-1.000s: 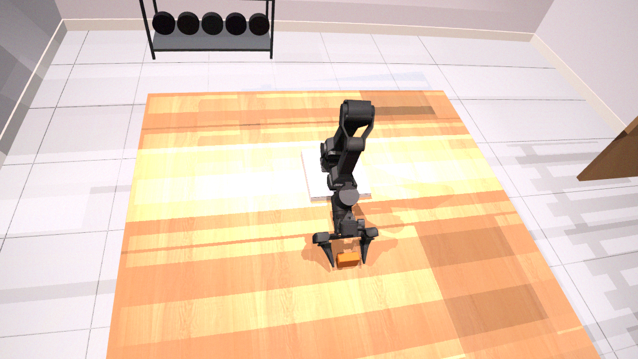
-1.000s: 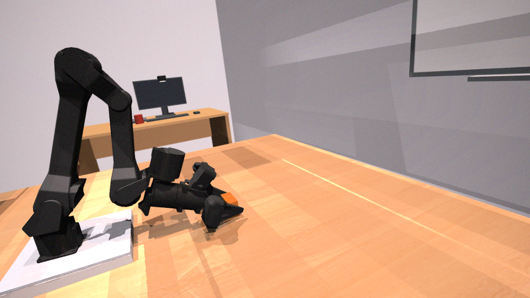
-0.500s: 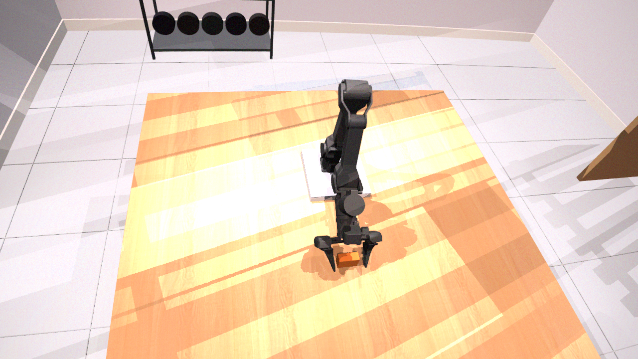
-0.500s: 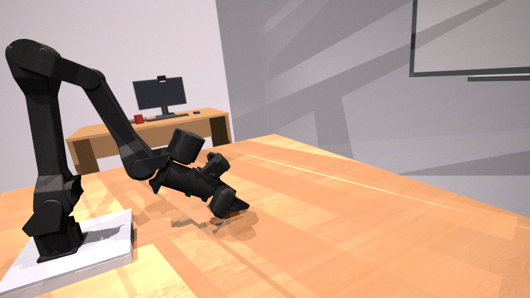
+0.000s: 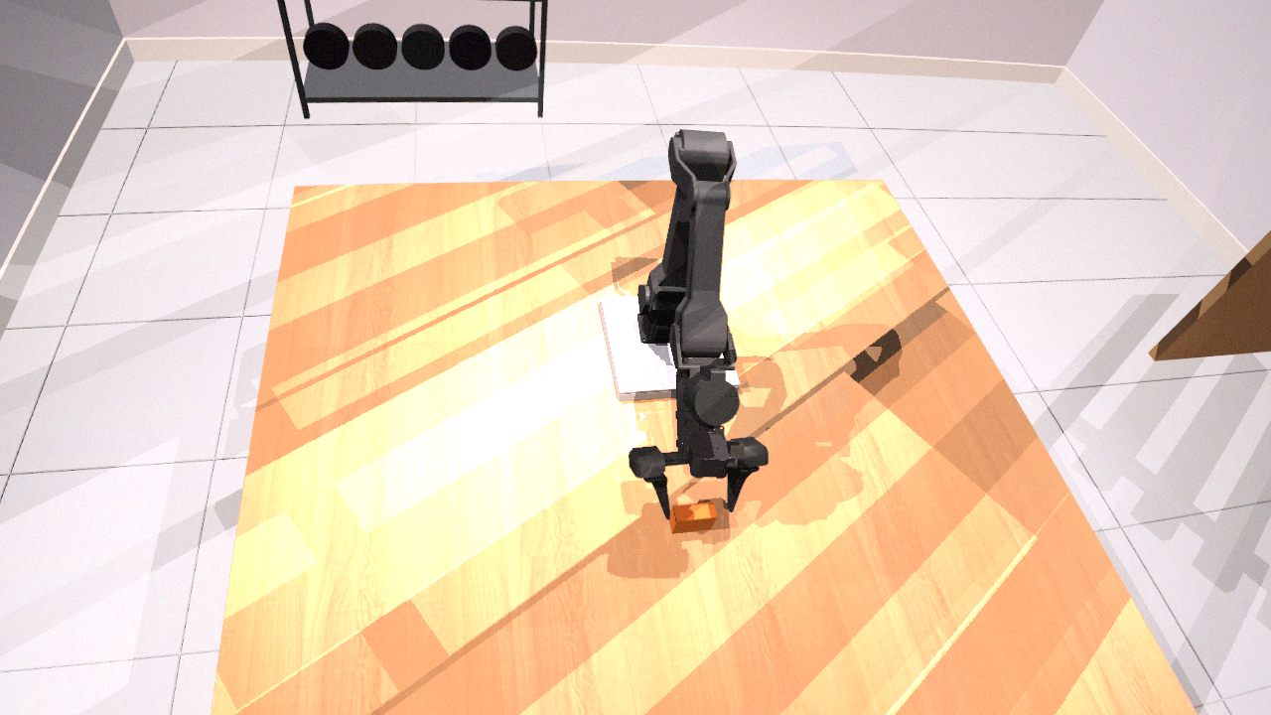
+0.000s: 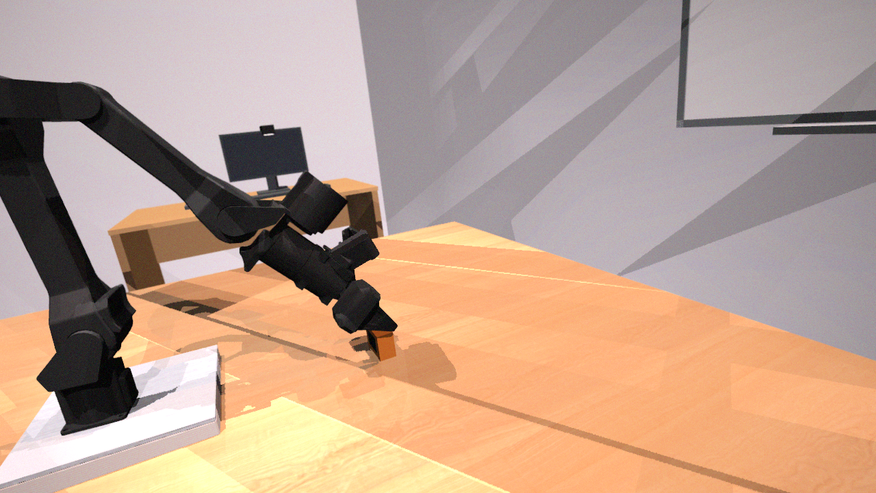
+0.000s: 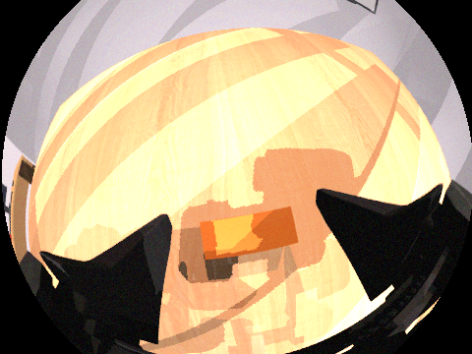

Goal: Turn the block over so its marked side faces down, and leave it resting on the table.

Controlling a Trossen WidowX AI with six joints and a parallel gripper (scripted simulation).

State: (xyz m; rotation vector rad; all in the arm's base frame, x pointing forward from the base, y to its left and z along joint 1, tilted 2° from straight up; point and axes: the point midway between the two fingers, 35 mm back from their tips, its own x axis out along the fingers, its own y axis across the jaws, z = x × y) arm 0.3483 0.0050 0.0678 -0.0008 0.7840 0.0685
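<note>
The orange block [image 5: 694, 517] [image 6: 386, 346] [image 7: 250, 236] rests on the wooden table [image 5: 444, 444] [image 6: 582, 368], in front of the arm's base. In the wrist view a dark patch [image 7: 219, 266] shows on its low near side, facing the camera. My gripper [image 5: 699, 509] [image 6: 384, 325] [image 7: 244, 210] is wide open and tilted down over the block. One fingertip stands on either side of the block, and neither touches it. Nothing is held.
The arm stands on a white base plate [image 5: 635, 377] [image 6: 177, 380] near the table's middle. A black rack with dark discs [image 5: 417, 46] stands on the floor behind. A desk with a monitor [image 6: 263, 156] stands beyond the table. A brown desk corner [image 5: 1221, 311] shows at the right.
</note>
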